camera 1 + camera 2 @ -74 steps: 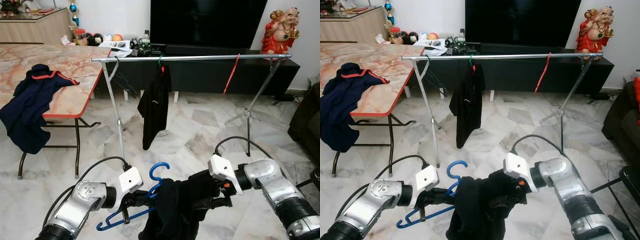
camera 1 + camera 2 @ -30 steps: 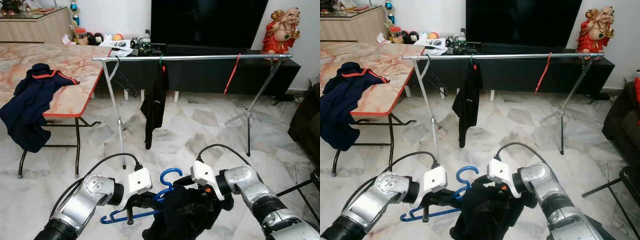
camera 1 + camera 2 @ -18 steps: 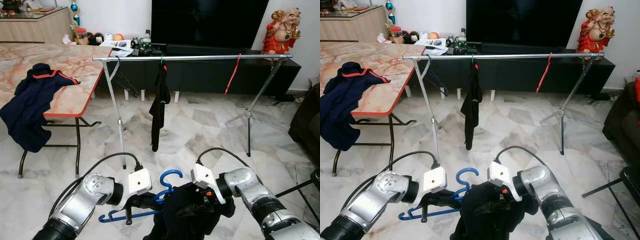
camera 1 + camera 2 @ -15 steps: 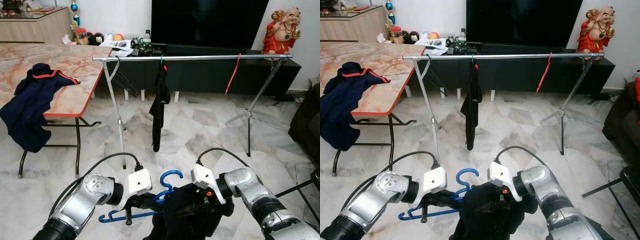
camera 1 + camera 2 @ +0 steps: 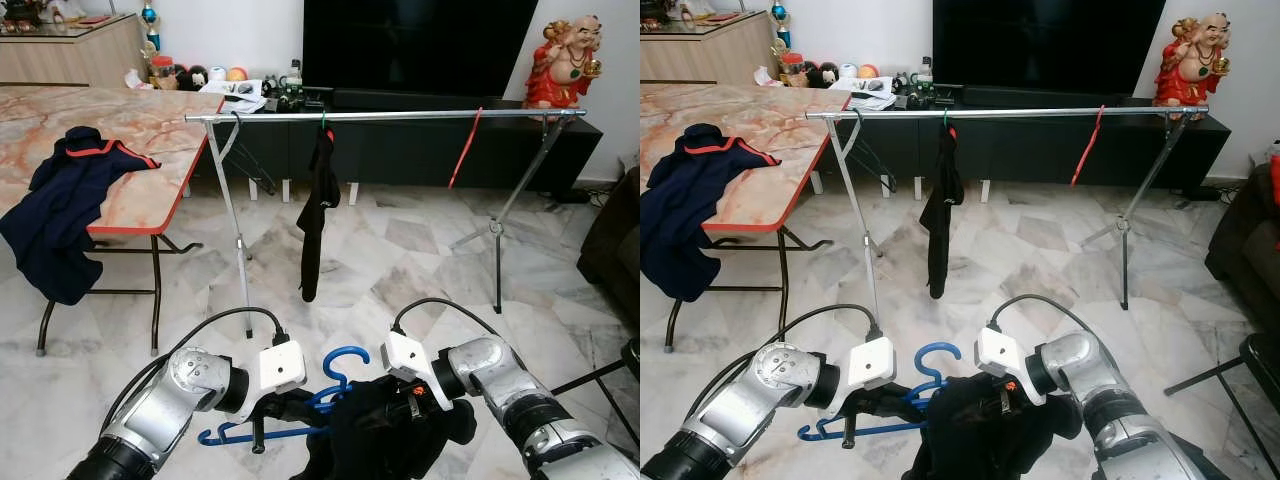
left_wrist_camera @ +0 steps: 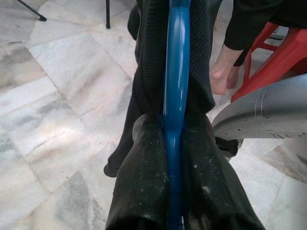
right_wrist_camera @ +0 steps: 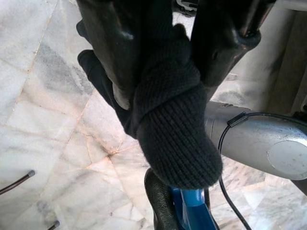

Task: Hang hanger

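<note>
Low in front of me, my left gripper is shut on a blue hanger, whose bar runs between its fingers. A black knit garment is draped over the hanger. My right gripper is shut on a fold of that garment, close beside the left gripper. Ahead stands a silver clothes rail. On the rail hang a black garment on a green hanger, a bare red hanger and a dark hanger at its left end.
A marble-topped table with a navy jacket stands at the left. Behind the rail are a dark TV console and a red statue. A dark sofa sits on the right. A person's bare foot and a red stool are nearby.
My right gripper has drawn in closer to the left one, bunching the black garment on the blue hanger. The black garment on the rail has swung to hang edge-on.
</note>
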